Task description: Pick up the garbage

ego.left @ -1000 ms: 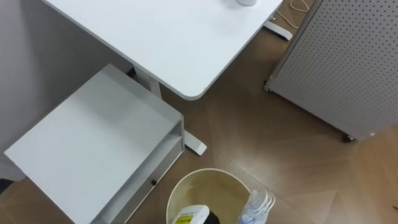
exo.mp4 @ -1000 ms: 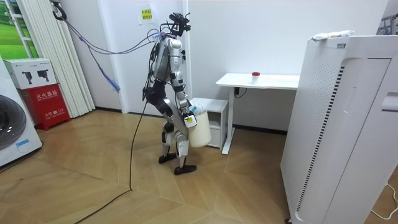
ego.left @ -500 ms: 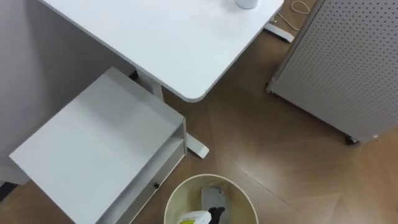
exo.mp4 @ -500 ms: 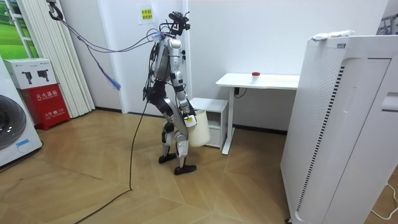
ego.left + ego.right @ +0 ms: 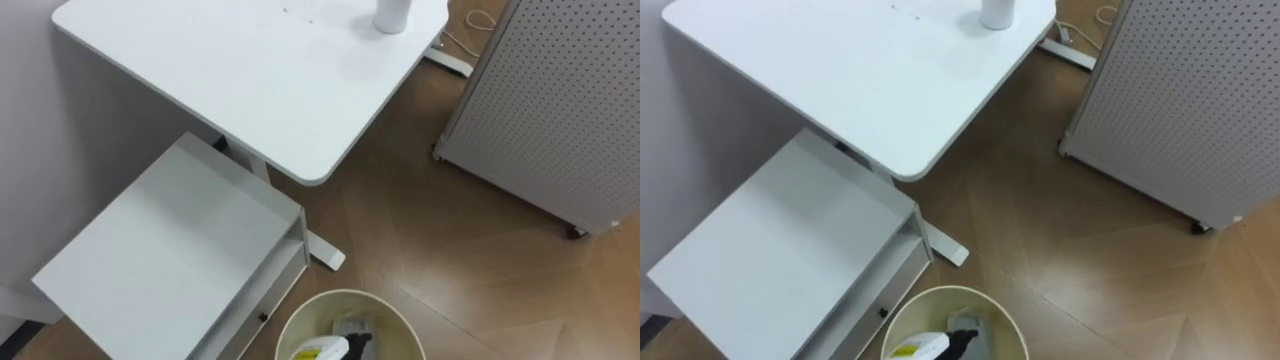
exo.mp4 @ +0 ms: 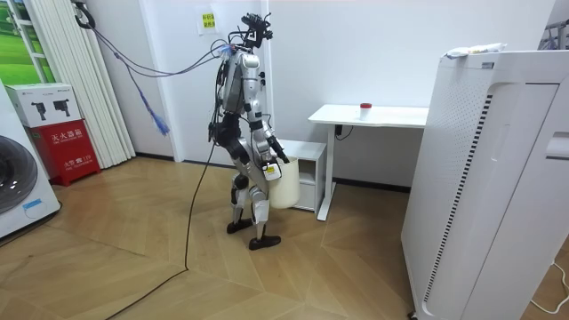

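A cream round waste bin (image 5: 350, 293) stands on the wood floor right below me, beside the low white cabinet. Inside it lies a crumpled grey piece of garbage (image 5: 352, 328). In the room view I stand bent a little at the knees in front of the bin (image 6: 284, 188). My left hand (image 6: 278, 157) hovers just above its rim with fingers stretched out and nothing in them.
A white desk (image 5: 270, 80) with a white cup (image 5: 392, 14) on it lies ahead. The low white cabinet (image 5: 170, 260) is beside it on the left. A tall white perforated unit (image 5: 560, 100) stands to the right, with bare wood floor between it and the desk.
A clear plastic piece that hung at the bin's right rim now lies inside. My left hand lifted from the bin and its fingers straightened. The eye view shifted slightly.
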Available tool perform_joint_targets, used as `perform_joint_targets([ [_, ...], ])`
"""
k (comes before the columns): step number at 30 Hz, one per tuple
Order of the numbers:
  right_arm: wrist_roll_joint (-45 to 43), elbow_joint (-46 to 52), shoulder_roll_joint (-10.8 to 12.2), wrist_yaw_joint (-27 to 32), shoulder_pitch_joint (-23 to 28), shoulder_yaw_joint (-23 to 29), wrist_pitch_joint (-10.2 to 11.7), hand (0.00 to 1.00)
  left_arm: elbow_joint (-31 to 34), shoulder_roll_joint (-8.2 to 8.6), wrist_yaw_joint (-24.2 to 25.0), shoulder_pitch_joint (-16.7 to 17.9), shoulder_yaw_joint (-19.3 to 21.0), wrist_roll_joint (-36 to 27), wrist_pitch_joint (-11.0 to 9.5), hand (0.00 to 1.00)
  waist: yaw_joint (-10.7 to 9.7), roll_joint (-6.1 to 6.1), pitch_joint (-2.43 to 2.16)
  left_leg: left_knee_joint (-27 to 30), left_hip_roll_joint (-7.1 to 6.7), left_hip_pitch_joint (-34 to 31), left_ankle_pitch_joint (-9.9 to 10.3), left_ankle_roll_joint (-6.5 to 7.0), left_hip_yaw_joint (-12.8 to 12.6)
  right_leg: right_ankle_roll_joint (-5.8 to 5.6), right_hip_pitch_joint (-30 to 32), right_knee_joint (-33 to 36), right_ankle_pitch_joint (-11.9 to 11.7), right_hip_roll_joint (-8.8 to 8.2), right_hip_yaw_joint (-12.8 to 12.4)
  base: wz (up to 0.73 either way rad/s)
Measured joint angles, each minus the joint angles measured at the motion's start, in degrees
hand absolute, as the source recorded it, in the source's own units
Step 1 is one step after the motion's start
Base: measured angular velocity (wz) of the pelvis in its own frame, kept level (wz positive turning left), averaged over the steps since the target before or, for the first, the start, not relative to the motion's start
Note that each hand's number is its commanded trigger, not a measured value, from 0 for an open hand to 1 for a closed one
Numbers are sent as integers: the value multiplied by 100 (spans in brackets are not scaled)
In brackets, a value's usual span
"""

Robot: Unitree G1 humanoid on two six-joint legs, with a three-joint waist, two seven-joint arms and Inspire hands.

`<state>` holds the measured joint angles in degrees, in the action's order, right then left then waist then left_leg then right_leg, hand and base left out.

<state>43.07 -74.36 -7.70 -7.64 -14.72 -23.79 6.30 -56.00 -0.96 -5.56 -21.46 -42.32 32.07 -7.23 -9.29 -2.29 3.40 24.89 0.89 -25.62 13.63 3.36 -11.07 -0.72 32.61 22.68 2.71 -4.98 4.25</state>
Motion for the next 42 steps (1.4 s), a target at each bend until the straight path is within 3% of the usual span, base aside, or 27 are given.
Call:
perform_joint_targets([
  [5, 110, 87, -120, -16, 197, 498, -9, 100, 476, -200, -34, 135, 356, 10, -104, 0, -24, -3, -5, -290, -63, 493, 4, 19, -98, -76, -363, -60, 56, -2, -126, -10],
  [8, 194, 87, -155, -31, 338, 931, 0, 100, 1116, -422, -172, 352, 728, 1, -158, 0, -57, 43, -24, -392, -118, 760, 7, 26, -158, -91, -564, -122, 64, 0, -127, -12],
  [10, 211, 114, -170, 5, 484, 978, 4, 100, 1639, -562, -300, 458, 946, 26, -168, 0, 22, 119, -71, -543, -108, 1000, 11, 33, -374, -89, -661, -139, 64, 7, -115, -37],
  [13, 121, 168, -170, 6, 635, 1195, 6, 100, 2297, -598, -473, 696, 1376, 21, -239, 0, 30, 151, -99, -697, -50, 1296, 25, 40, -592, -75, -844, -238, 37, 34, -92, -47],
  [14, 2, 202, -161, 3, 701, 1221, 5, 100, 2524, -619, -602, 826, 1569, 22, -327, 0, 70, 196, -130, -812, -39, 1498, 33, 25, -763, -58, -923, -250, 27, 58, -91, -74],
  [15, -156, 204, -144, 3, 710, 1225, 4, 100, 2624, -623, -715, 945, 1734, 26, -417, 0, 149, 235, -169, -924, 8, 1696, 48, 1, -929, -22, -1011, -290, 2, 85, -47, -80],
  [18, -355, 207, -142, -15, 788, 1216, 19, 100, 2688, -670, -872, 1142, 1886, 4, -443, 0, 130, 228, -202, -1061, 110, 2081, 106, -60, -1077, 74, -1404, -527, -66, 122, 384, -43],
  [20, -353, 304, -140, -17, 938, 1215, 32, 100, 2689, -668, -874, 1179, 1878, 9, -443, 0, 122, 247, -220, -1154, 142, 2257, 97, -89, -1096, 77, -1575, -621, -68, 172, 413, -2],
  [29, -594, 434, -144, -41, 976, 1412, 56, 100, 3241, -752, -871, 1404, 1898, -33, -409, 0, 143, 321, -229, -1116, 239, 2342, 111, -132, -1152, 170, -1664, -711, -84, 184, 813, -5],
  [32, -751, 574, -133, -67, 1087, 1410, 61, 100, 3534, -780, -868, 1462, 1954, -46, -409, 0, 169, 374, -226, -951, 352, 2379, 168, -222, -1183, 265, -1786, -779, -82, 219, 1042, -11],
  [35, -941, 525, -121, -108, 1175, 1416, 57, 100, 4170, -787, -941, 1641, 2231, -187, -481, 0, 209, 419, -220, -534, 484, 2509, 241, -341, -1305, 367, -1963, -770, 57, 342, 953, -28],
  [37, -958, 526, -119, -126, 1210, 1376, 57, 100, 4292, -789, -1067, 1654, 2409, -328, -561, 0, 328, 465, -225, -32, 555, 2498, 241, -338, -1117, 396, -2047, -686, 199, 463, 611, -72],
  [38, -1053, 586, -124, -122, 1229, 1379, 57, 100, 4388, -790, -1136, 1698, 2534, -329, -600, 0, 463, 465, -226, 373, 532, 2372, 248, -325, -551, 450, -2120, -607, 229, 557, 277, -99],
  [39, -1211, 661, -139, -115, 1245, 1380, 57, 100, 4481, -792, -1184, 1804, 2665, -339, -683, 0, 539, 481, -217, 625, 436, 2189, 314, -284, 50, 498, -2134, -543, 253, 679, -13, -109],
  [40, -1288, 688, -161, -112, 1244, 1392, 57, 100, 4494, -768, -1199, 1855, 2693, -417, -774, 0, 601, 476, -226, 509, 245, 1990, 334, -266, 451, 519, -2131, -480, 271, 770, -270, -85],
  [41, -1328, 688, -176, -110, 1243, 1393, 57, 100, 4495, -747, -1198, 1876, 2693, -439, -798, 0, 653, 448, -243, 399, 162, 1878, 326, -279, 571, 521, -2134, -463, 272, 807, -370, -87],
  [42, -1447, 687, -209, -104, 1243, 1393, 55, 100, 4505, -718, -1198, 1905, 2705, -440, -835, 0, 755, 473, -228, 93, 36, 1674, 238, -315, 744, 536, -2132, -392, 284, 880, -504, -74],
])
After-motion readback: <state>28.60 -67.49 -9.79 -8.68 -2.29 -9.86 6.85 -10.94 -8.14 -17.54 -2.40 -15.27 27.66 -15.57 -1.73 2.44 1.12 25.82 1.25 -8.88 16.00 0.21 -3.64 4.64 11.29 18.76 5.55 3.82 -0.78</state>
